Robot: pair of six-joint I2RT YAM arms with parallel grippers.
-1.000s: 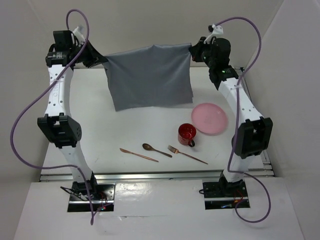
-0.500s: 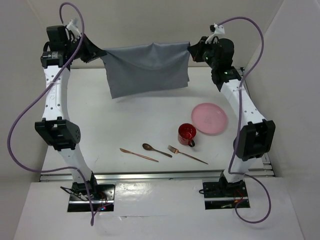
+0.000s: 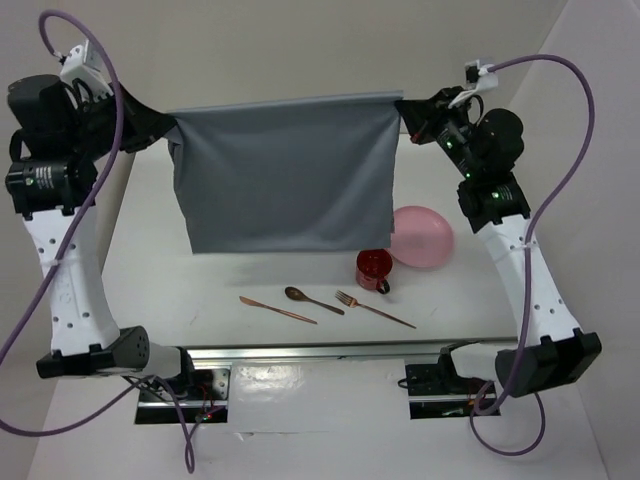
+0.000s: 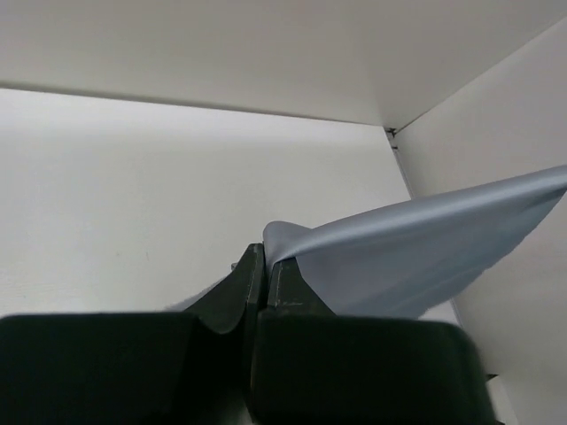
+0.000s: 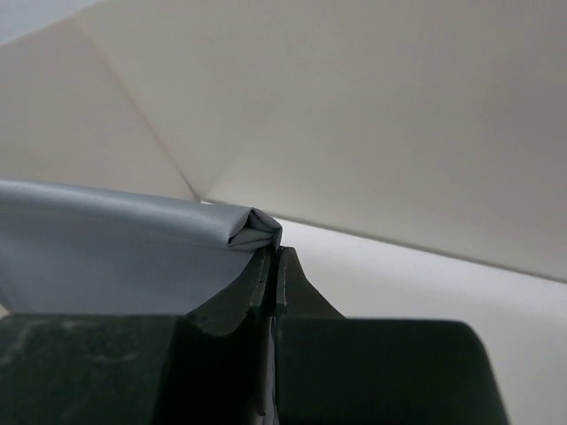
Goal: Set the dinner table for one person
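A grey cloth (image 3: 285, 175) hangs stretched in the air above the white dinner table (image 3: 200, 290). My left gripper (image 3: 168, 128) is shut on its left top corner; the pinched corner shows in the left wrist view (image 4: 275, 237). My right gripper (image 3: 405, 108) is shut on its right top corner, which shows bunched in the right wrist view (image 5: 255, 228). On the table lie a pink plate (image 3: 428, 235), partly behind the cloth, a red mug (image 3: 374, 269), a copper knife (image 3: 277, 309), a spoon (image 3: 312, 299) and a fork (image 3: 373, 309).
A metal rail (image 3: 330, 352) runs along the table's near edge. White walls enclose the back and both sides. Purple cables loop off both arms.
Both arms have risen and moved apart and toward the near side. The cloth is lifted higher and stretched wider, and now hangs over the middle of the table, covering part of the plate.
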